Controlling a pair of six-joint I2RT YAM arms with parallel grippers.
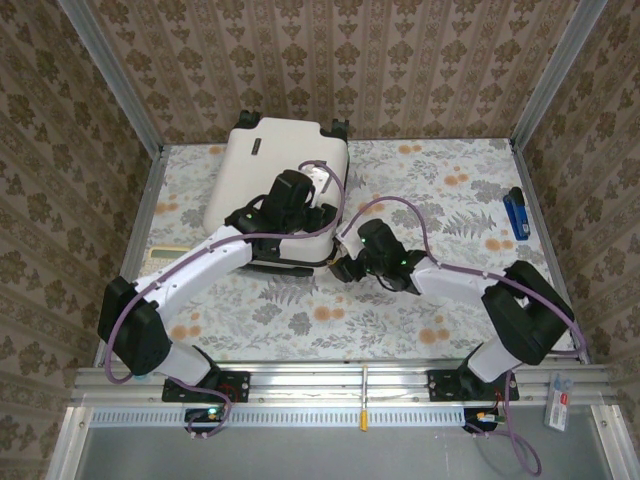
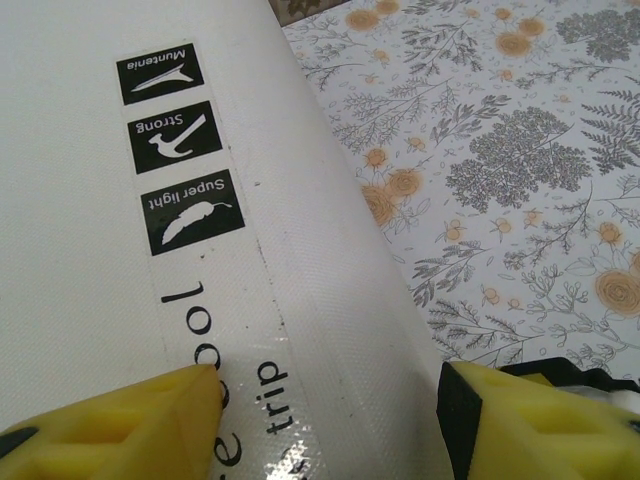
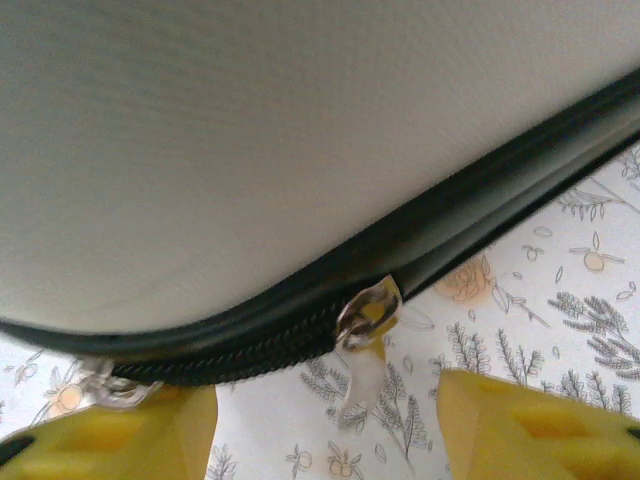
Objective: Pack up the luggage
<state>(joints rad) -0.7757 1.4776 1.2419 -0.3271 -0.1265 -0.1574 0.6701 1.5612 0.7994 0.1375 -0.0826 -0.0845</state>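
Luggage [image 1: 270, 170] lies flat and closed on the table [image 1: 420, 300], black wheels [image 1: 337, 127] at its far end. Shell is cream-white and fine-textured, with a black zip band round the seam and three black stickers [image 2: 190, 210] on top.

My left claw [image 2: 330, 400]: open, one finger over the lid, the other just past the luggage's edge.

My right claw [image 3: 325, 410]: open at the luggage's near corner, silver zip pull [image 3: 367, 312] just above the gap.

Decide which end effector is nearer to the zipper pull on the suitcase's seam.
Right. The right end effector sits just before the zipper pull, fingers open either side; the left end effector straddles the luggage's edge by its printed labels.
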